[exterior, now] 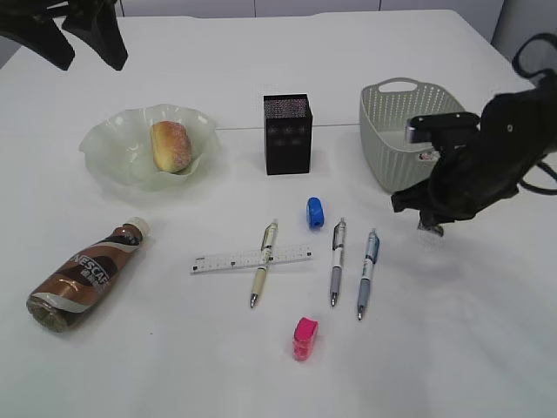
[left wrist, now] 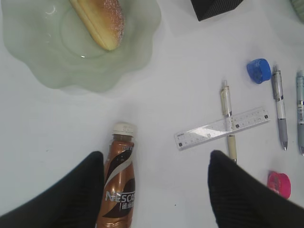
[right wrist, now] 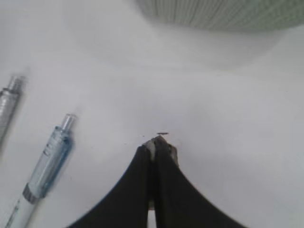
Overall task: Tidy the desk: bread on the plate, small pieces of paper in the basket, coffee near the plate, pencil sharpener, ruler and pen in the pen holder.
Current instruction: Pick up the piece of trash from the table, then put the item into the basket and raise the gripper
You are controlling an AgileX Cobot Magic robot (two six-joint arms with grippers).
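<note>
Nearest the front edge of the counter lies a pink sharpener, alone. Just behind it three pens lie side by side, tips toward the front: a cream pen, a grey pen and a blue pen. A ruler lies across the cream pen. Toward the front left corner a coffee bottle rests on its side, cap pointing at the plate.

My right gripper hangs just above the counter on the right, beside the blue pen, its fingers pressed together on a small pale scrap; I cannot tell what it is.

Behind the pens sits a blue sharpener. Farther back, the bread lies in the plate toward the left edge, the black holder stands mid-counter, and the basket sits to the right.

My left gripper hovers high over the coffee bottle, fingers spread wide, holding nothing.
</note>
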